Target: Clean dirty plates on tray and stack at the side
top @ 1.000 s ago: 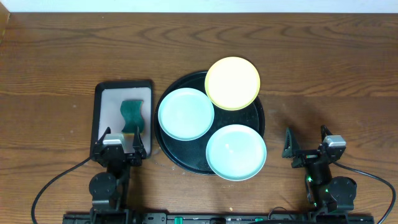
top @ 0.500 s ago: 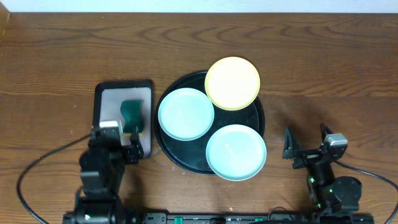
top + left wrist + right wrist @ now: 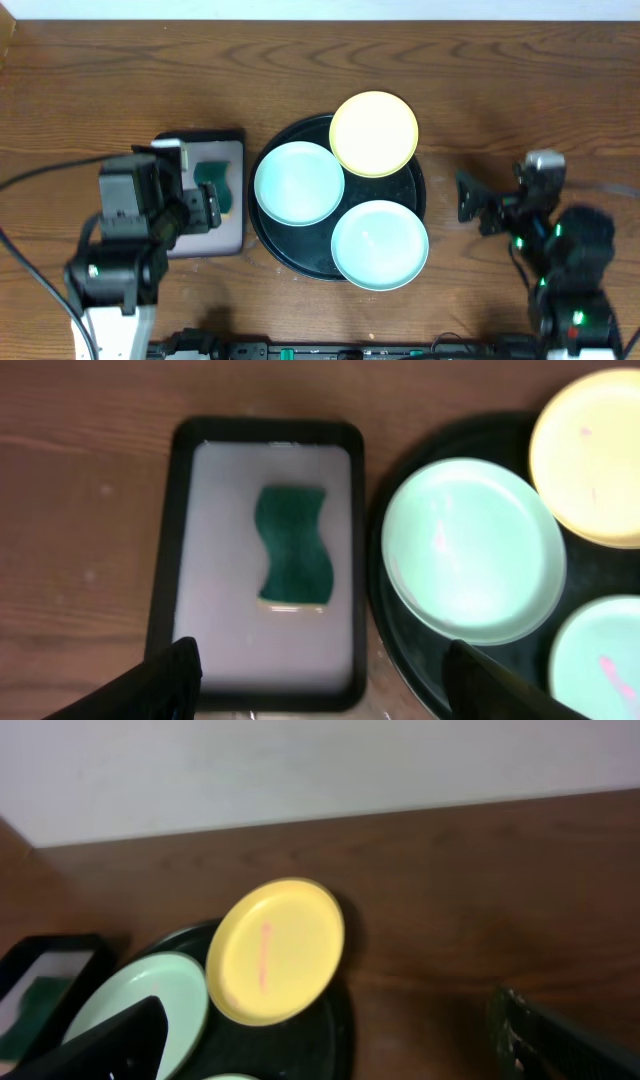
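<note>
The round black tray (image 3: 266,238) holds three plates: a pale yellow one (image 3: 374,133) at the back overhanging the rim, a mint one (image 3: 298,182) on the left and a mint one (image 3: 380,244) at the front right. In the left wrist view the plates (image 3: 472,548) (image 3: 590,455) show thin pink smears. My left gripper (image 3: 205,205) (image 3: 325,695) is open and empty, above the rectangular tray. My right gripper (image 3: 492,200) (image 3: 330,1050) is open and empty, right of the black tray, facing the yellow plate (image 3: 278,950).
A small rectangular black-rimmed tray (image 3: 232,240) (image 3: 210,630) with a pale pink inside lies left of the round tray. A dark green wavy sponge (image 3: 212,180) (image 3: 293,545) lies in it. A pale wall runs along the table's far edge.
Both arms have risen from the front edge and moved forward. The left gripper now hangs over the rectangular tray. The right gripper has advanced beside the round tray. The plates have not moved.
</note>
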